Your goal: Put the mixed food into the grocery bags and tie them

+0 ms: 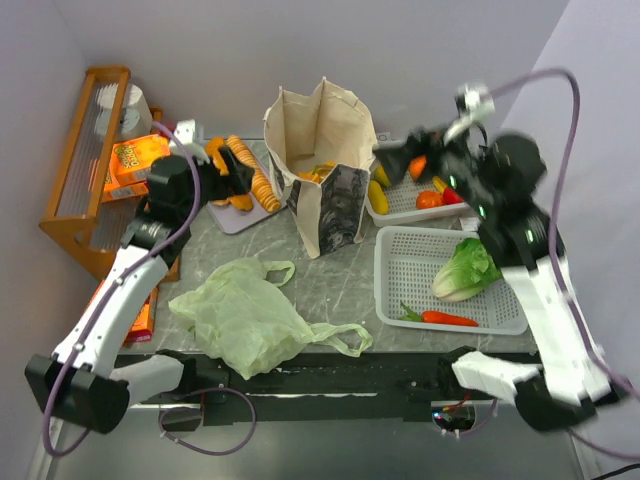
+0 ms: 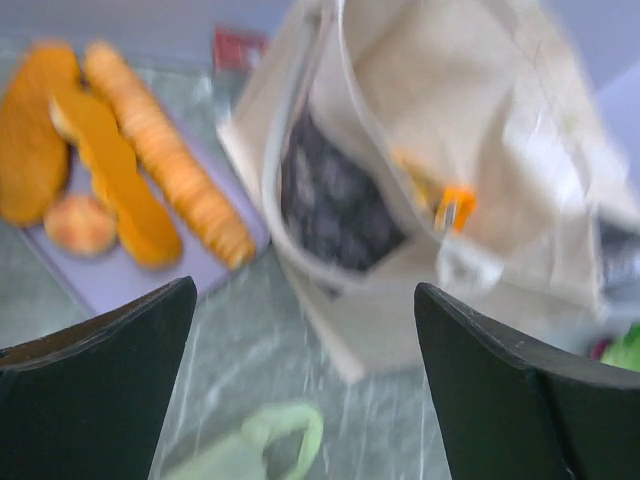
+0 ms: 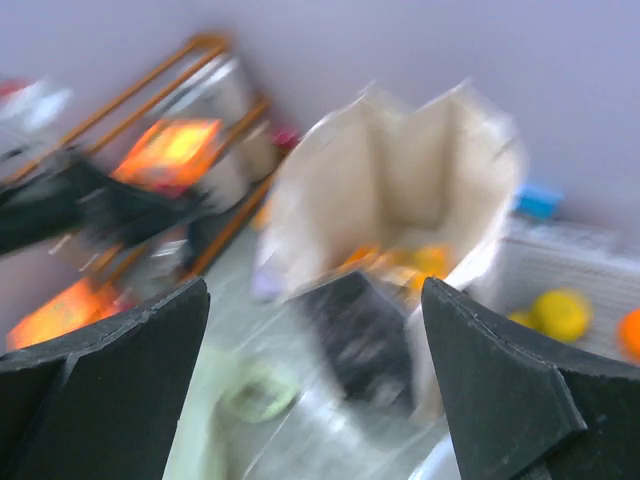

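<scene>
The beige canvas tote (image 1: 320, 140) stands open mid-table with orange snack packets (image 1: 322, 172) inside. A pale-green plastic bag (image 1: 245, 315) lies flat near the front edge. A cabbage (image 1: 465, 270) and a carrot (image 1: 448, 318) lie in the near white basket (image 1: 410, 262). Yellow and red fruit (image 1: 430, 198) sit in the far basket (image 1: 405, 208). My left gripper (image 1: 243, 182) is open and empty just left of the tote (image 2: 450, 150); the open, empty right gripper (image 1: 392, 160) is just right of it. The right wrist view is blurred and looks into the tote (image 3: 400, 180).
Bread loaves (image 1: 250, 180) lie on a lilac tray left of the tote, also in the left wrist view as bread loaves (image 2: 150, 170). A wooden rack (image 1: 90, 150) with orange boxes (image 1: 135, 165) stands at the far left. A bag handle (image 2: 270, 440) lies below the left fingers.
</scene>
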